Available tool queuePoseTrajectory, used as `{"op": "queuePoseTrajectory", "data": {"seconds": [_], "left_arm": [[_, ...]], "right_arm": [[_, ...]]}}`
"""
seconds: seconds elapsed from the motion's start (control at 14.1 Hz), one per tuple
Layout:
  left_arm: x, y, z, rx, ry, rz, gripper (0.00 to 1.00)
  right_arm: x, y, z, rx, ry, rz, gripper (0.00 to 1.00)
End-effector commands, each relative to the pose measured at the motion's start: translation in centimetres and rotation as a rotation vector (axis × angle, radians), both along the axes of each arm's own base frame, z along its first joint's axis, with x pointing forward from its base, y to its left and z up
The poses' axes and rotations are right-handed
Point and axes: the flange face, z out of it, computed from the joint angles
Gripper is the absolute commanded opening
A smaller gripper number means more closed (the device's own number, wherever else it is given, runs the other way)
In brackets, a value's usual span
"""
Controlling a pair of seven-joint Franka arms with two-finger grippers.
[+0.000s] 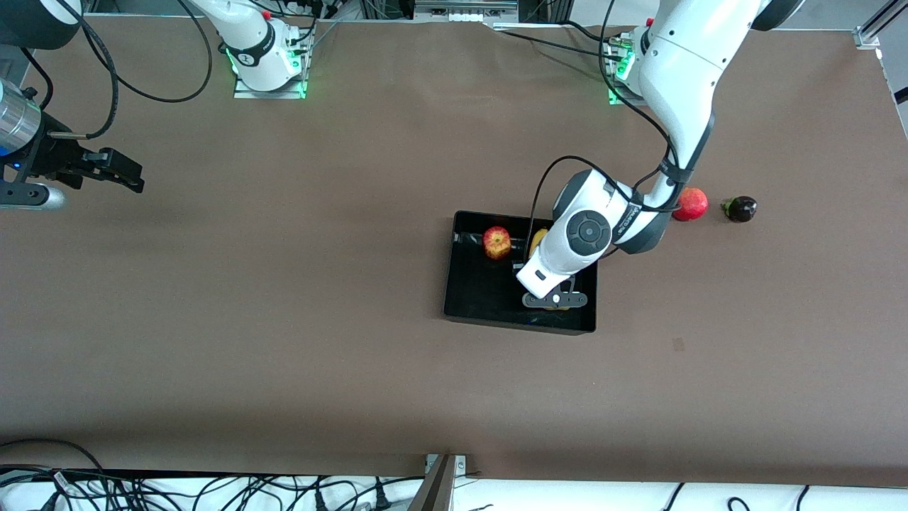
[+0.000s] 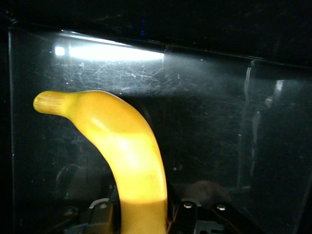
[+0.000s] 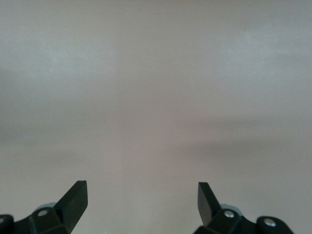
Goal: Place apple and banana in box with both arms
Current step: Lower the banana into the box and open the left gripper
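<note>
The black box (image 1: 464,306) stands on the brown table toward the left arm's end. The red-yellow apple (image 1: 496,242) lies inside it, at the side farther from the front camera. My left gripper (image 1: 555,301) is down in the box, shut on the yellow banana (image 1: 539,239), which my arm mostly hides. In the left wrist view the banana (image 2: 122,146) curves up from between the jaws of the left gripper (image 2: 145,214), close to the box's glossy wall (image 2: 219,122). My right gripper (image 1: 124,174) waits open and empty over the right arm's end of the table; its view shows the gripper (image 3: 142,195) over bare table.
A red pomegranate (image 1: 691,204) and a small dark fruit (image 1: 740,209) lie on the table beside the box, at the left arm's end. Cables run along the table edge nearest the front camera.
</note>
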Motion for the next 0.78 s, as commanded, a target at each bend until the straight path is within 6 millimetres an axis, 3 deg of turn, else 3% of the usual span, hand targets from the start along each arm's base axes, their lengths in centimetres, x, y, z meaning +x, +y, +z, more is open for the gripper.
{"op": "queuePoseTrajectory", "data": {"seconds": [0.0, 0.21, 0.57, 0.64, 0.71], "left_arm": [[-0.1, -0.2, -1.2, 0.008, -0.022, 0.007, 0.0], [-0.1, -0.3, -2.0, 0.013, -0.035, 0.001, 0.0], [0.1, -0.2, -1.7, 0.018, -0.035, 0.034, 0.6], [0.2, -0.2, -1.4, 0.019, -0.035, 0.052, 0.9], [0.4, -0.2, -0.9, 0.018, -0.039, 0.071, 1.0]], "right_arm": [[0.3, -0.1, 0.5, -0.003, 0.0, 0.013, 1.0], [0.3, -0.1, 0.4, -0.003, 0.002, 0.013, 1.0], [0.3, -0.1, 0.4, -0.002, 0.003, 0.013, 1.0], [0.3, -0.2, 0.4, 0.0, 0.004, 0.011, 1.0], [0.3, -0.2, 0.4, 0.0, 0.004, 0.011, 1.0]]}}
